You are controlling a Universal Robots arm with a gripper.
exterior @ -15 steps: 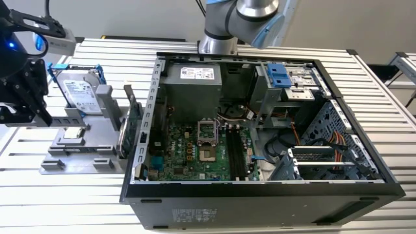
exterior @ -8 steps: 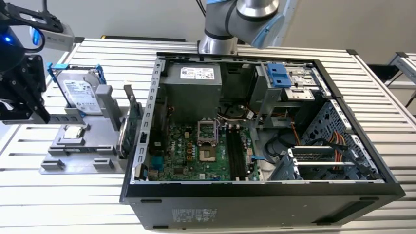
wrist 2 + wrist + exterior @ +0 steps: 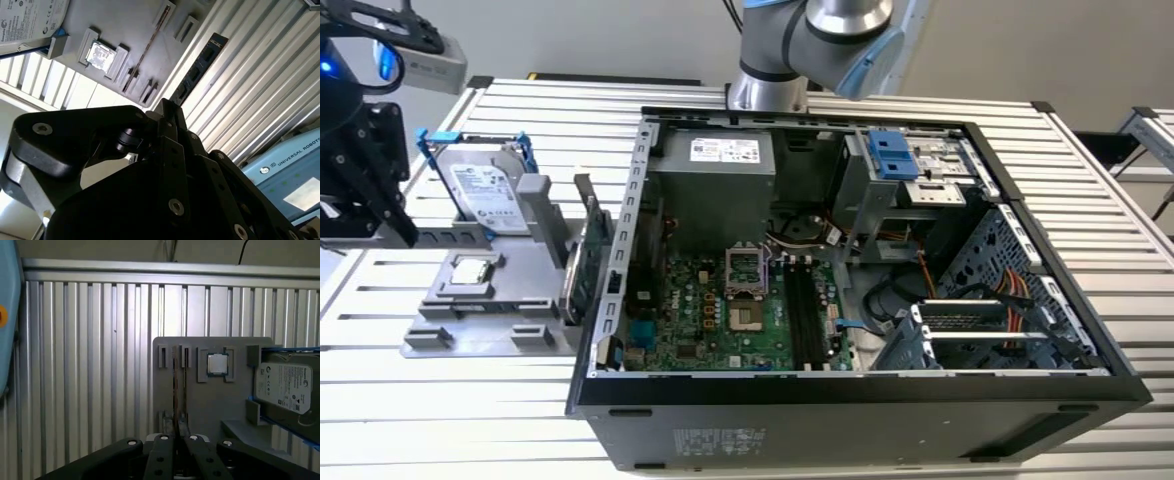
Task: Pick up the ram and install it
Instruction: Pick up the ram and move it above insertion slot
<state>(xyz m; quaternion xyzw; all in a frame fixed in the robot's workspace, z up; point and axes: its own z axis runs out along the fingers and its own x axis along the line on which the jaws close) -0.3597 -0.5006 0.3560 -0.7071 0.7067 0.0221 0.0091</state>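
Gripper (image 3: 384, 210): black, hanging at the exterior view's left, off the table's near corner. It touches nothing but the ram. It is clenched, and I see the ram in its grasp.
Tray (image 3: 480, 332): grey parts holder on the ribbed table, between the gripper and the case.
Drive (image 3: 487, 195): silver in a blue frame, propped at the tray's far end. Not the target.
Processor (image 3: 474, 270): small silver square, lying flat in its pocket mid-tray.
Ram (image 3: 590, 262): green stick held in the gripper, clear of the tray's slotted posts. It is already lifted.
Ram from gripper: between its fingers.
Long axis: runs left to right, toward the case wall, roughly square to the slots.
Line-up: in the first wrist view the ram (image 3: 175, 385) shows as a thin edge-on line heading straight for the gripper's middle (image 3: 177, 438), so I judge the two already share a plane.
Case (image 3: 854, 430): open and lying on its side.
Slots (image 3: 803, 315): long, black and bare.
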